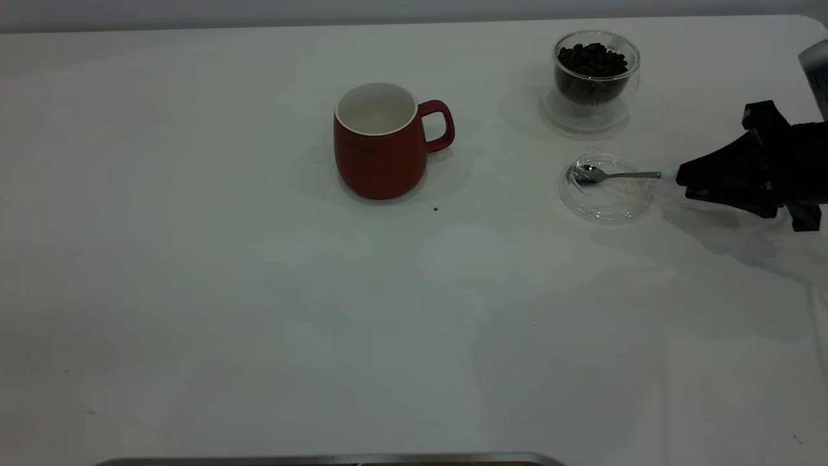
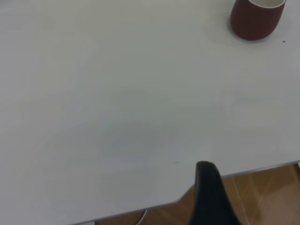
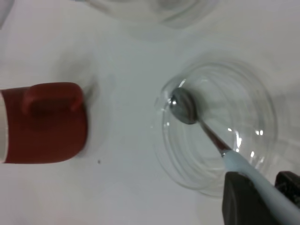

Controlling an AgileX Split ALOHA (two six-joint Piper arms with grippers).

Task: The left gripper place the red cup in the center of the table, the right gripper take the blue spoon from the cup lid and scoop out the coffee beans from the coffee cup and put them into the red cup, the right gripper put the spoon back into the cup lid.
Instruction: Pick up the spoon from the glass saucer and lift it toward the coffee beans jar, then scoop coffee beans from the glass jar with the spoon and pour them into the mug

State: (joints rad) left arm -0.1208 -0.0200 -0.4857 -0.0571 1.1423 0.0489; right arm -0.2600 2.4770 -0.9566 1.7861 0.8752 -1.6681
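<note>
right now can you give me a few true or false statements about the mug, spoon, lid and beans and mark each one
1. The red mug stands upright and looks empty inside. True.
2. The spoon has its bowl resting in the glass lid. True.
3. The right claw is at the spoon's blue handle end. True.
4. The coffee beans are in the red mug. False: they sit in the clear glass cup beyond the lid.
5. The mug's handle points away from the lid. False: it points toward the lid's side of the table.
6. The left claw is holding the mug. False: it hangs near the table edge, well apart from the mug.
</note>
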